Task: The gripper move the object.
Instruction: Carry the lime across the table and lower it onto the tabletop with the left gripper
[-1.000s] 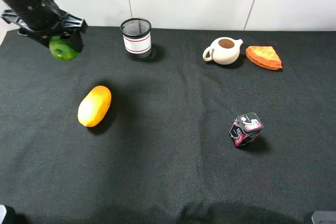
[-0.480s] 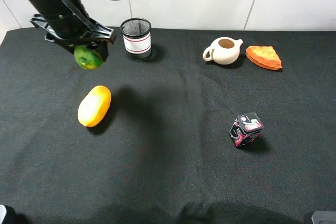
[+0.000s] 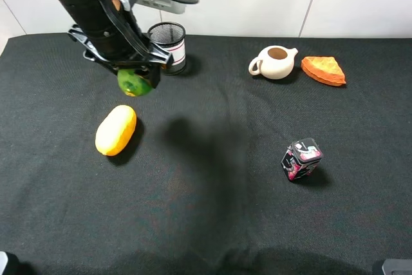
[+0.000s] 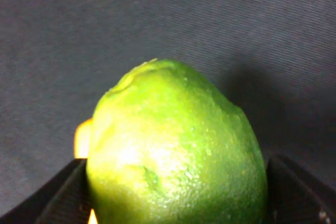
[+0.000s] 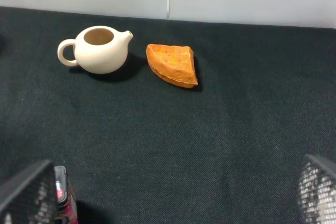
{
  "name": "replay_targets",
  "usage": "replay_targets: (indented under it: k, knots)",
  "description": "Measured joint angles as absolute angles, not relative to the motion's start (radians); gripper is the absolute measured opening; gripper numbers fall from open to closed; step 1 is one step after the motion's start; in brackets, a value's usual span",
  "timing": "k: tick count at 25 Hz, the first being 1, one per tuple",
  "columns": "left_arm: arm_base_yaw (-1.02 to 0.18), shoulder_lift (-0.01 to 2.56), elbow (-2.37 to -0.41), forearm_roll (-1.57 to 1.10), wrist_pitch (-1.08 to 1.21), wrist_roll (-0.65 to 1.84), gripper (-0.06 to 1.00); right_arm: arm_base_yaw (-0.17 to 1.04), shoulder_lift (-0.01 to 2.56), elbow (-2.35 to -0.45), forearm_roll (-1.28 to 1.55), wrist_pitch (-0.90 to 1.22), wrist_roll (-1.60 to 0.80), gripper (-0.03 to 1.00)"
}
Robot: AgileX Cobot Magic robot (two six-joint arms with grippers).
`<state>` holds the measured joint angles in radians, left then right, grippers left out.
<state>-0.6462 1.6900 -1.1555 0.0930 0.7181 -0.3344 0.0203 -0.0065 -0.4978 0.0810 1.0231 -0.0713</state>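
The left tool (image 3: 136,76) is clamped on the lime (image 3: 133,85) and holds it clear of the table (image 3: 212,223), in front of the mesh cup (image 3: 167,47) and beyond the yellow fruit (image 3: 116,130). The right tool (image 5: 170,198) stands wide with nothing between its fingers, and its view takes in the teapot (image 5: 97,50) and the orange wedge (image 5: 173,65).
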Motion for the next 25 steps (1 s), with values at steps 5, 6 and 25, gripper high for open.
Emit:
replay_targets:
  k: [5, 6, 25]
  knots:
    - [-0.726, 1.69, -1.155, 0.095, 0.707, -0.364, 0.72, 0.02, -0.007, -0.498, 0.081, 1.023, -0.071, 0.69]
    - [-0.742, 1.69, -1.155, 0.095, 0.705, -0.368, 0.72, 0.02, -0.007, -0.498, 0.081, 1.023, -0.071, 0.69]
    - [-0.963, 1.69, -1.155, 0.082, 0.61, -0.421, 0.72, 0.02, -0.007, -0.498, 0.081, 1.023, -0.071, 0.69]
